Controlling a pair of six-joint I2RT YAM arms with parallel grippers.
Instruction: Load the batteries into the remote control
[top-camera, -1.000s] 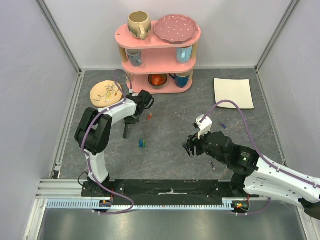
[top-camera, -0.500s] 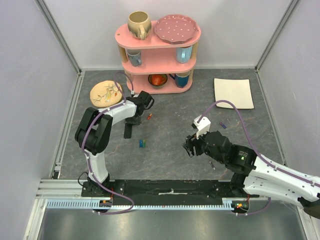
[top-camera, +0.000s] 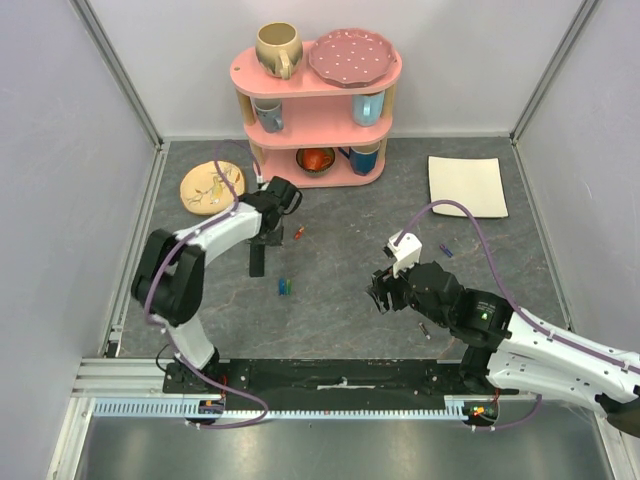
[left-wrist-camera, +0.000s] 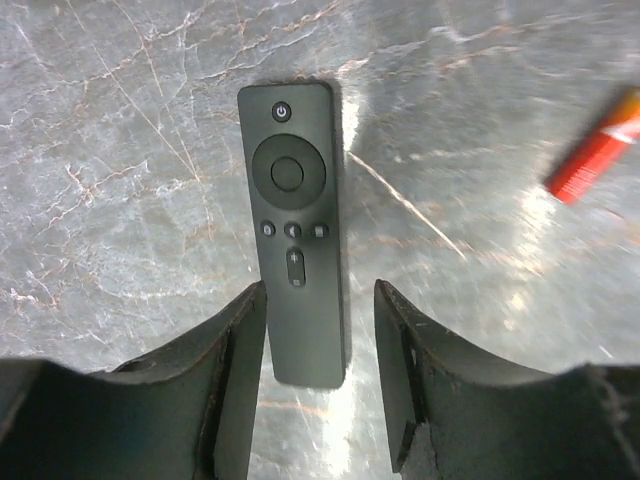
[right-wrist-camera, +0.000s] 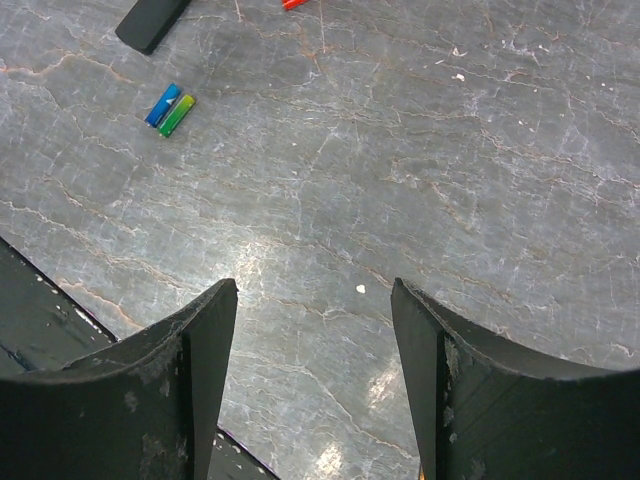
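The remote control lies flat on the grey table with its button face up, and its battery slot is hidden. It also shows in the top view and the right wrist view. My left gripper is open, its jaws on either side of the remote's near end; in the top view it is just above it. A red battery lies beside it. Two blue-green batteries lie mid-table. My right gripper is open and empty over bare table.
A blue-purple battery and a grey battery lie near the right arm. A pink shelf with cups stands at the back. A white square plate is at back right, a tan dish at back left.
The left arm's elbow has swung left, uncovering the tan dish, while its gripper stays over the remote. The right arm has barely moved.
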